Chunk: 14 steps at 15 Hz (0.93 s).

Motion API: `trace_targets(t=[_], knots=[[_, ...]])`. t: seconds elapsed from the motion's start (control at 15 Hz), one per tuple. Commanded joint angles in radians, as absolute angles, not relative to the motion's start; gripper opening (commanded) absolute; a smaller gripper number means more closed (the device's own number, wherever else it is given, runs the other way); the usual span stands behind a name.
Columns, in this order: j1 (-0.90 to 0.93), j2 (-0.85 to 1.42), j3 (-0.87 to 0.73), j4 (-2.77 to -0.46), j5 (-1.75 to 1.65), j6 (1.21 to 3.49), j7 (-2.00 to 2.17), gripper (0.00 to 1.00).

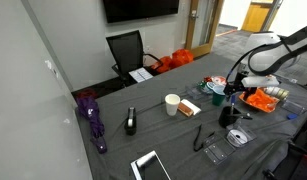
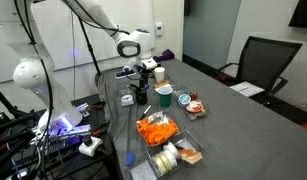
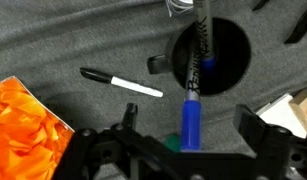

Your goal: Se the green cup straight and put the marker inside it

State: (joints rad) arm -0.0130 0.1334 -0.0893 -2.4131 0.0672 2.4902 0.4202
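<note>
The black cup [image 3: 228,50] [image 1: 229,114] stands upright on the grey tabletop. It also shows in both exterior views [image 2: 140,97]. The marker [image 3: 196,75] stands inside it, leaning, with its blue end up towards the wrist camera. My gripper [image 3: 190,115] hangs just above the cup with its fingers wide apart. The blue end lies between the fingers and touches neither. The gripper also shows in both exterior views [image 1: 233,92] [image 2: 143,72].
A black-and-white pen [image 3: 123,83] lies on the table beside the cup. Orange crinkled material [image 3: 23,125] [image 2: 155,130] lies close by. A teal cup with a white inside [image 2: 164,95] stands next to the dark cup. A white paper cup [image 1: 172,104] stands further off.
</note>
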Motion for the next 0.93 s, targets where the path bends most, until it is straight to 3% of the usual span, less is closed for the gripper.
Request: trace_targets(t=[0.0, 0.33, 0.4, 0.47, 0.6, 0.87], knots=[[-0.014, 0.142, -0.076, -2.43, 0.1, 2.548, 0.413, 1.0], [-0.01, 0.162, -0.076, -2.415, 0.096, 2.543, 0.436, 1.0], [-0.01, 0.164, -0.076, -2.414, 0.099, 2.544, 0.439, 0.75], [-0.009, 0.167, -0.076, -2.413, 0.098, 2.544, 0.446, 0.74], [-0.007, 0.174, -0.077, -2.41, 0.096, 2.55, 0.462, 0.6], [-0.003, 0.194, -0.081, -2.401, 0.092, 2.564, 0.49, 0.44]])
